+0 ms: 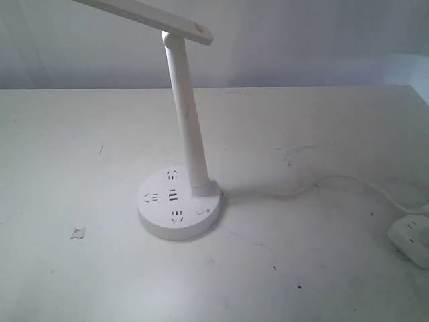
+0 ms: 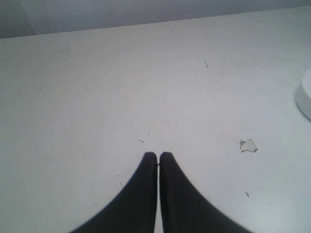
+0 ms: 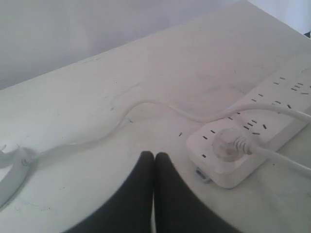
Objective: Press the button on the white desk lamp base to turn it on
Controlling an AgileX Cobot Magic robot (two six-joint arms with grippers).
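Observation:
The white desk lamp base [image 1: 179,204] is a round flat disc in the middle of the table, with an upright stem [image 1: 189,121] and a slanted lamp head [image 1: 151,15]. The small round button [image 1: 200,211] lies flush on the disc's front right. Neither gripper shows in the exterior view. My left gripper [image 2: 158,155] is shut with nothing in it, over bare table; an edge of the base [image 2: 304,94] shows to one side. My right gripper [image 3: 154,155] is shut and empty, beside the power strip, with the base's rim [image 3: 12,179] off to the left.
A white power strip [image 3: 243,141] with a plug [image 3: 227,143] in it lies at the table's right edge [image 1: 410,241]. Its cord [image 1: 322,182] runs to the lamp base. A small chip of debris [image 1: 78,233] lies left of the base [image 2: 248,145].

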